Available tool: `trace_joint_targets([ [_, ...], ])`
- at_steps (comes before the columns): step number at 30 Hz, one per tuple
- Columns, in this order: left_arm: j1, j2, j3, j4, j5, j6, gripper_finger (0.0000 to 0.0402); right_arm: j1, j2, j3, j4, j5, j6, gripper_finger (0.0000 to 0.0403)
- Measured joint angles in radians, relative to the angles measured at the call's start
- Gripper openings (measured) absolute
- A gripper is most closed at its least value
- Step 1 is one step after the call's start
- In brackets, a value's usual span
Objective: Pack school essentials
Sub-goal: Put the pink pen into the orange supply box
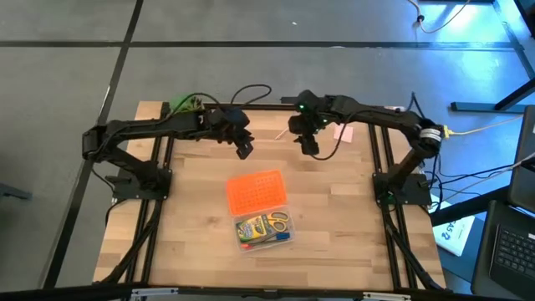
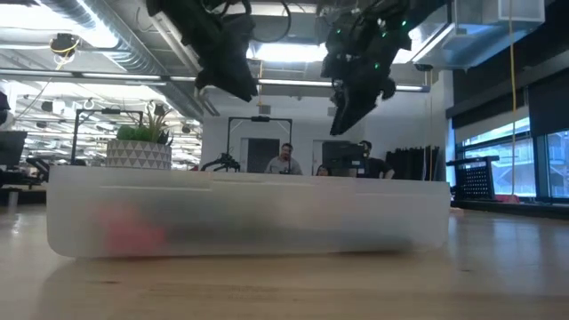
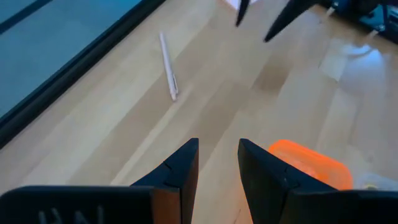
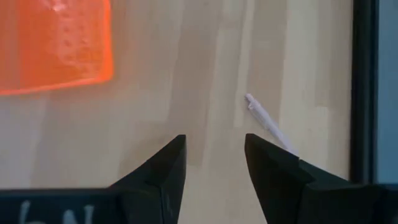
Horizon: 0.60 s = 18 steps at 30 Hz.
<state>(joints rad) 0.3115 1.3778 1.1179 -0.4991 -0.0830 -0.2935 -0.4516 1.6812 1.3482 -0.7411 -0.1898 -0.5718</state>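
The clear case [image 1: 263,228] lies open near the table's middle, its orange perforated lid [image 1: 257,191] folded back flat. Inside it are the green-and-yellow crayon box [image 1: 250,227], the yellow-handled scissors [image 1: 278,221] and other small pieces. A pale pen [image 3: 169,66] lies on the wood near the far edge, between the two grippers. The pink note pad [image 1: 341,131] lies to the right of the right gripper. My left gripper [image 1: 244,150] and right gripper [image 1: 308,145] both hover above the table, open and holding nothing. The right gripper's fingers stand well above the pen [image 4: 267,122].
A green potted plant [image 1: 188,104] stands at the table's far left corner, also visible in the low view [image 2: 142,147]. Cables run along the far edge. Bare wood lies to the left and right of the case. People sit in the room beyond the table.
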Motion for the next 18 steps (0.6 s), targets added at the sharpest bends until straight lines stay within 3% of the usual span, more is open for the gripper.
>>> trace_joint_targets([
  [18, 0.025, 0.004, 0.0, 0.001, 0.0, -0.098, 0.0105, -0.107, 0.283, 0.0, 0.278, 0.012, -0.25, 0.0167],
])
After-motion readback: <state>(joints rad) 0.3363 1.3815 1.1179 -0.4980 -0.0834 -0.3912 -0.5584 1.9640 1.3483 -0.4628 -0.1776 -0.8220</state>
